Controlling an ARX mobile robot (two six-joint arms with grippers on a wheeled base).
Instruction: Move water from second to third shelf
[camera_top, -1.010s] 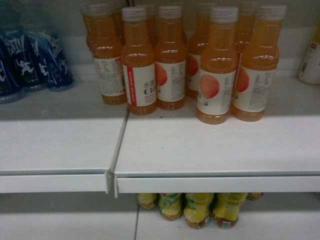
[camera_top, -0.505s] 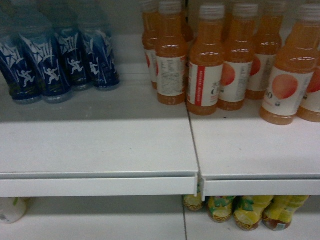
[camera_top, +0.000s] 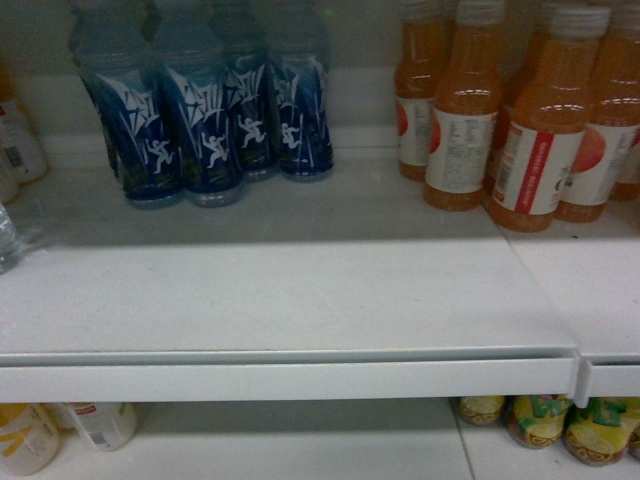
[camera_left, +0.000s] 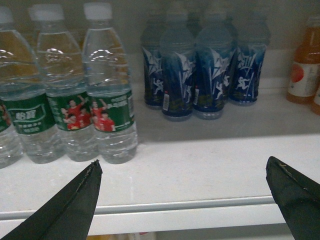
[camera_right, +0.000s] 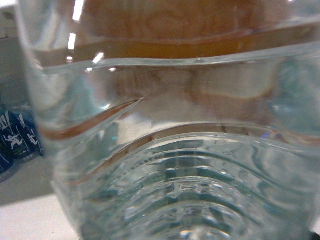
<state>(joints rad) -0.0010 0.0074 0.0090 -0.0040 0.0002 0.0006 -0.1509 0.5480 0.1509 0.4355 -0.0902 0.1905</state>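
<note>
Shelf (camera_top: 300, 300): white, flat, matte, with a raised front lip; seam between two panels at the right in the head view; back half in shadow.
Lower shelf (camera_top: 300, 440): white, glimpsed beneath, carrying yellow-labelled bottles (camera_top: 560, 425) at right and pale bottles at left.
Blue bottles (camera_top: 210, 110): translucent blue plastic, waisted, white running-figure print; clustered at the back left in the head view.
Orange bottles (camera_top: 500, 120): amber liquid, white labels, one with a red stripe; grouped at the back right.
Water (camera_left: 107, 95): clear ribbed plastic, white cap, green label with red-shirted players; upright in a row at the left of the left wrist view, just beside the blue bottles.
Left tool (camera_left: 185, 190): two dark pointed fingers (camera_left: 75, 200) spread wide apart, nothing between them, low before the shelf edge.
Right tool: not seen; right wrist view filled by a clear ribbed bottle (camera_right: 175, 150) very close to the lens; whether gripped, cannot tell.
Change from a second ago: head view swung left; orange bottles gone from centre to the right edge, blue bottles from far left toward the middle.
</note>
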